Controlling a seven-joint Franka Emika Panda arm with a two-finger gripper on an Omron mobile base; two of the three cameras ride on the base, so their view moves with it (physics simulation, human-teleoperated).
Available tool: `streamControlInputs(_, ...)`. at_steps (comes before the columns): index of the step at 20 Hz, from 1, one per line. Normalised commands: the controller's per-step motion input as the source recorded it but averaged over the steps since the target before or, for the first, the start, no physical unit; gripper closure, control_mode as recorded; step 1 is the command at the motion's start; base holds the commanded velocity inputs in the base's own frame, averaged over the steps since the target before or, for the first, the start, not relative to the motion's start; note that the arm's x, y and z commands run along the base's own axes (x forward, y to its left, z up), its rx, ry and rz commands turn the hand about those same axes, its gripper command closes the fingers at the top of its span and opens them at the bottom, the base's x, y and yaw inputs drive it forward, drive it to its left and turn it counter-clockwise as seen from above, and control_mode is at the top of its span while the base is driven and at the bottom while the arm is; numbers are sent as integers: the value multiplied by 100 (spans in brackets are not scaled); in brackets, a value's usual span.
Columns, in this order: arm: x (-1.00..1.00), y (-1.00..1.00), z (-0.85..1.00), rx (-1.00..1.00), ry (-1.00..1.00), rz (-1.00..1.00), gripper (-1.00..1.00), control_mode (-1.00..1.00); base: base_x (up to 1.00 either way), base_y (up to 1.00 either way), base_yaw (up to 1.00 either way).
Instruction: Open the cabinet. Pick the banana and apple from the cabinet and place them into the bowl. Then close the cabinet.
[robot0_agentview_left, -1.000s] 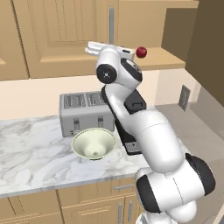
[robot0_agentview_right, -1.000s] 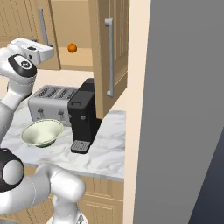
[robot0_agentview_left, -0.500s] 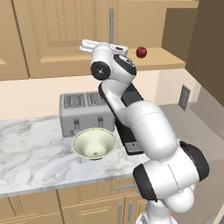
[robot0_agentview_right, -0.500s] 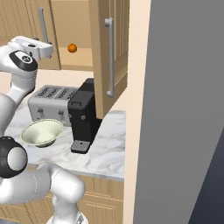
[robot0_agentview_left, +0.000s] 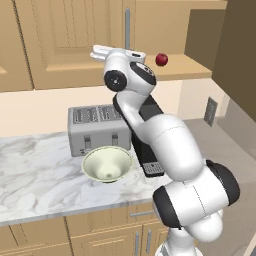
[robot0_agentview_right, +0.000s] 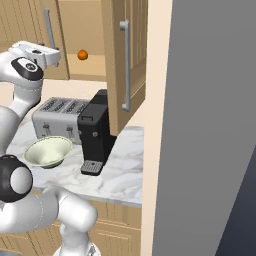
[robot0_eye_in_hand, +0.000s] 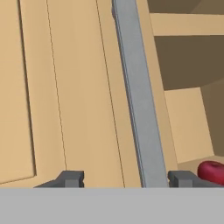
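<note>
I have the cabinet (robot0_agentview_left: 75, 45) half done: its right door (robot0_agentview_right: 127, 60) hangs open, the left door (robot0_eye_in_hand: 65, 96) is shut, and my gripper (robot0_eye_in_hand: 122, 178) sits right at that door's bar handle (robot0_eye_in_hand: 138, 96). The jaws stand apart on either side of the bar; I cannot tell whether the pads touch it yet. My worry is a shallow or skewed hold: if the bar sits off-centre between the pads, a pull could slip off, or the arm could fight the door's swing.

The bowl (robot0_agentview_left: 107, 164) waits on the tabletop (robot0_agentview_left: 35, 175) in front of the toaster (robot0_agentview_left: 97, 127), beside my arm, so a wide swing could knock it.

The apple (robot0_agentview_left: 161, 59) rests on the open shelf (robot0_agentview_left: 185, 67) just beside the handle; a sloppy retreat could send it rolling. An orange ball (robot0_agentview_right: 82, 54) sits in there too, easy to mistake. I see no banana; I judge it is behind the shut door.
</note>
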Motion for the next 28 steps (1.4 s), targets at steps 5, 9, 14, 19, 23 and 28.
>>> streamControlInputs(5,9,0,0,0,0,0,100,-100,0,0,0)
streamControlInputs(9,0,0,0,0,0,0,100,-100,0,0,0)
streamControlInputs(14,0,0,0,0,0,0,100,-100,0,0,0)
streamControlInputs(19,0,-12,0,0,0,3,100,-100,0,0,0)
streamControlInputs(23,8,-8,0,0,3,0,100,-100,0,0,0)
streamControlInputs(28,1,-2,0,0,0,0,100,-100,0,0,0)
